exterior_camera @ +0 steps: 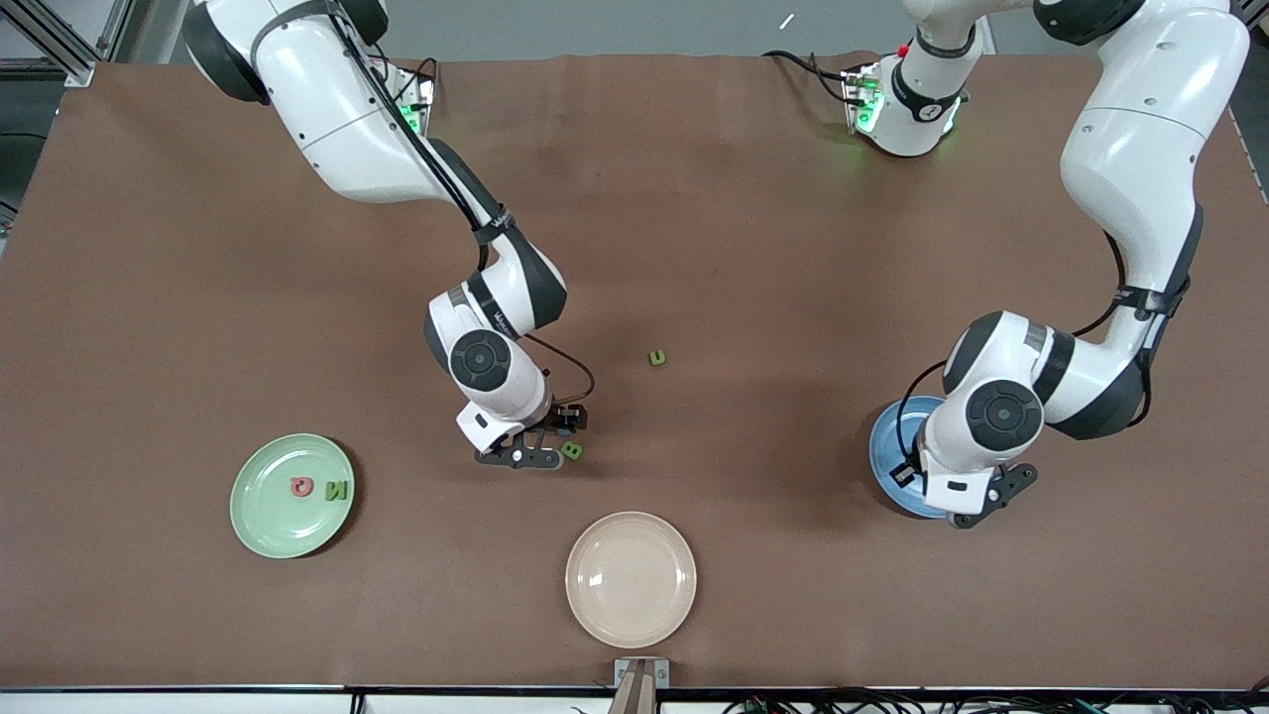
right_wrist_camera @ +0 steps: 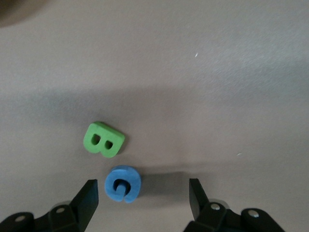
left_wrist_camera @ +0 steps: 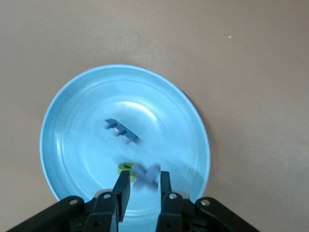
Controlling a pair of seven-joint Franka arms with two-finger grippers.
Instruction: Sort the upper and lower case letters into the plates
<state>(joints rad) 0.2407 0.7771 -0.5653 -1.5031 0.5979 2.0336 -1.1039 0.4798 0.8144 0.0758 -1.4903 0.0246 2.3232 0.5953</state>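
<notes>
Right gripper (right_wrist_camera: 142, 191) hangs low over the mat, pincer wide. Between its fingers lies a chunky blue G (right_wrist_camera: 123, 183). A green B (right_wrist_camera: 104, 139) lies just beside the G, flat on the mat.

The front view shows only the B (exterior_camera: 572, 450); the wrist hides the G.

Left gripper (left_wrist_camera: 145, 186) is over the blue plate (left_wrist_camera: 53, 125), toward the table's 4 o'clock in the front view. Its pincer is narrowly parted, with a smeared blue piece (left_wrist_camera: 146, 175) at the tips. A blue comb-like letter (left_wrist_camera: 120, 130) lies mid-plate, and a yellow-green piece (left_wrist_camera: 126, 167) is half hidden. None of these can be seen from the front, where the arm covers most of the plate.

The mint plate (exterior_camera: 263, 516), at 8 o'clock, holds a pink letter (exterior_camera: 300, 486) and a green N (exterior_camera: 337, 490) side by side. The beige plate (exterior_camera: 631, 578) is at 6 o'clock, near the table edge. A green u (exterior_camera: 657, 358) lies alone mid-table, with open mat all round it.
</notes>
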